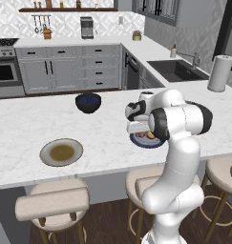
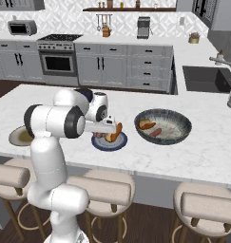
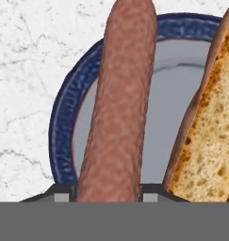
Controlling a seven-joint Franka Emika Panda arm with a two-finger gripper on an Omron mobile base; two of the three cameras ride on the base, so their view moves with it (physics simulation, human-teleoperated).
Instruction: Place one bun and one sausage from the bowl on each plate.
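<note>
Gripper clamped on sausage over blue plate, bun just beside. Bowl nearby w/ another bun + sausage; beige plate well apart.

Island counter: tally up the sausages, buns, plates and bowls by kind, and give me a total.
Sausages: 2
Buns: 2
Plates: 2
Bowls: 2
Total: 8

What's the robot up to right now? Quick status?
Gripper shut on sausage, over blue plate. Bun already there. Bowl holds another bun and sausage. Nothing in the way.
</note>
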